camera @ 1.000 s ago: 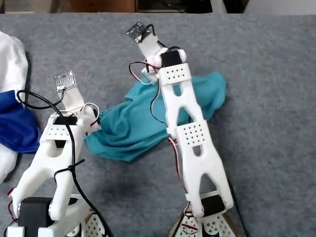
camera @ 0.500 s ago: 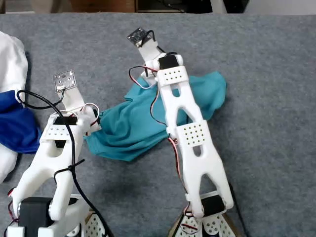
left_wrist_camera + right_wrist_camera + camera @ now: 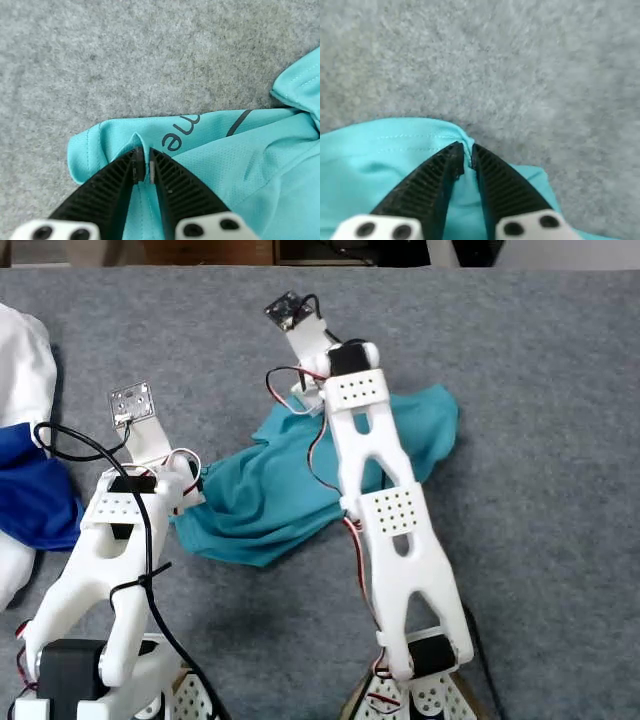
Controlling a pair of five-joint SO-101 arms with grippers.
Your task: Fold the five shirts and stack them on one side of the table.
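Observation:
A crumpled teal shirt (image 3: 262, 492) lies on the grey table (image 3: 540, 440) between the two arms. In the left wrist view, my left gripper (image 3: 143, 169) is shut on a raised fold of the teal shirt (image 3: 225, 160), close to its hem and some dark print. In the right wrist view, my right gripper (image 3: 467, 154) is shut on the edge of the teal shirt (image 3: 380, 150) where the cloth meets the table. From above, the left arm (image 3: 130, 510) stands at the shirt's left end. The right arm (image 3: 370, 460) stretches across the shirt to its far left corner.
A white shirt (image 3: 22, 360) and a dark blue shirt (image 3: 35, 495) are heaped at the table's left edge, close to the left arm. The grey table surface to the right of the teal shirt and along the far edge is bare.
The right arm's wrist wobbled slightly, first toward the left, then back to the right. The teal shirt and the left arm have kept still.

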